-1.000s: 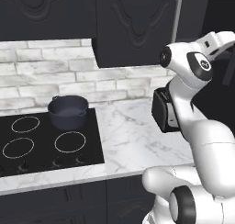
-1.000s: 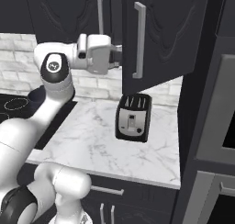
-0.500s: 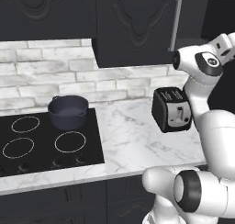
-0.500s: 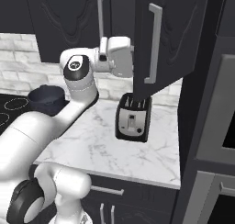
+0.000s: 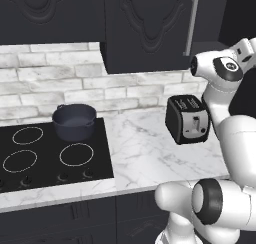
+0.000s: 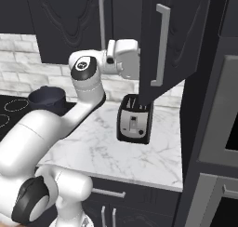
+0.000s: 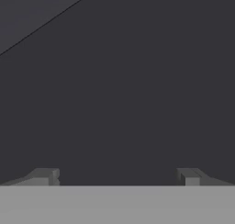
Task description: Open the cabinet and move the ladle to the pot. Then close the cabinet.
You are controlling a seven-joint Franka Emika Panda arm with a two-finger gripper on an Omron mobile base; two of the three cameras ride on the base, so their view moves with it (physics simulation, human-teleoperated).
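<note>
Up close, tool [image 7: 117, 177] tips facing dark cabinet [image 7: 128, 94].

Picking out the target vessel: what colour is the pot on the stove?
Dark blue-grey pot, clearest in the left base view.

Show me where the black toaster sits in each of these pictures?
Left base view: toaster right of centre on the marble counter.
Right base view: toaster at centre, under the open cabinet door.
Hand view: not in it.
Shared landmark: the pot on the cooktop.
</note>
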